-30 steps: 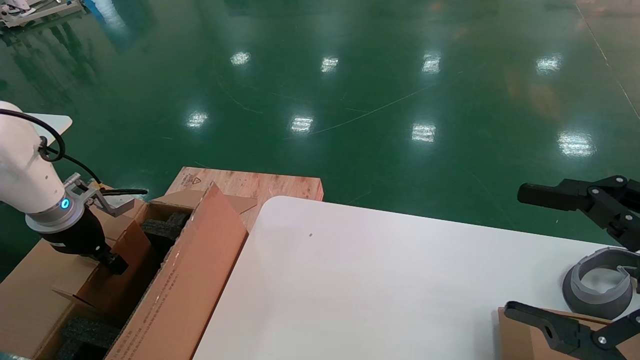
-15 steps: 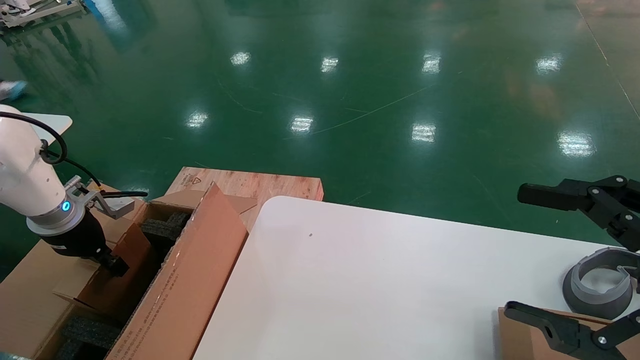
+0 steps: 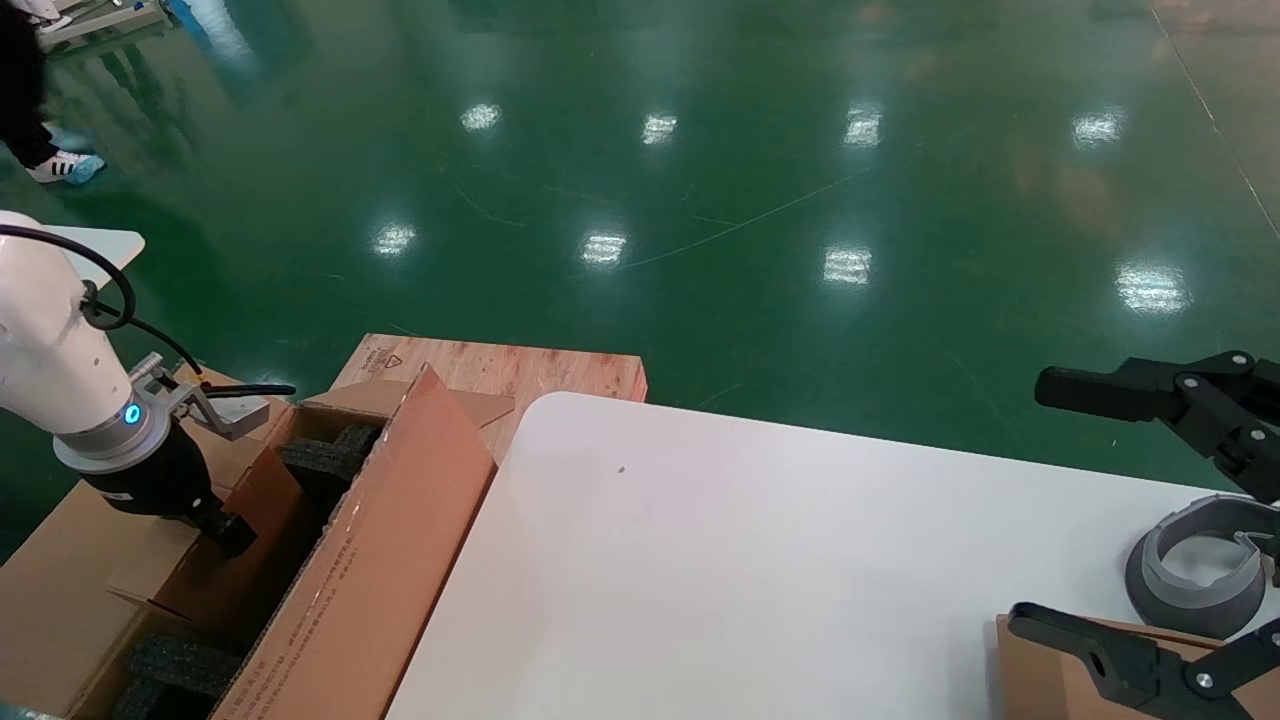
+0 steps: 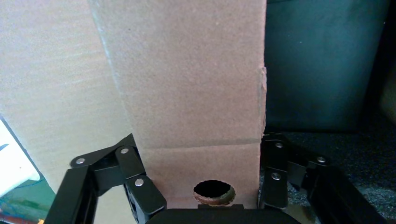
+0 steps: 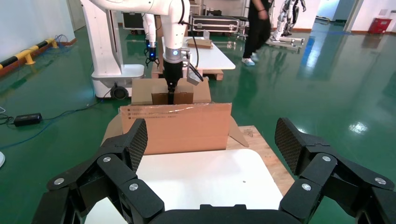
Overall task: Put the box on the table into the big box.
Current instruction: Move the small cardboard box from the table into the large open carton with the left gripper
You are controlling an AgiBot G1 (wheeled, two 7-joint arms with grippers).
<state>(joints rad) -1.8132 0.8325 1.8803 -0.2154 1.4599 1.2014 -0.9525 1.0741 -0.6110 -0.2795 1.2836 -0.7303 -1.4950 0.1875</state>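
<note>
A glossy green workshop floor stretches behind the white tabletop (image 3: 720,560), and the big foam-lined carton (image 3: 360,570) stands at its left edge on a plywood pallet (image 3: 500,365). I have the left end effector (image 3: 228,530) down inside the carton, opening to release the small reddish-brown box (image 4: 196,98) from between both fingers (image 4: 140,186); the wrist view shows the links beside the box's two sides. The box is among the black foam blocks (image 3: 320,455), and I cannot tell whether it rests on anything yet. To do this well, I would open the fingers gently, keep the box clear of the long printed flap (image 3: 380,540), and lift away only once it sits flat. The right end effector (image 5: 212,154) is parked over the tabletop's right side, fingers spread wide and holding nothing, above a paler cardboard box (image 3: 1040,670).
</note>
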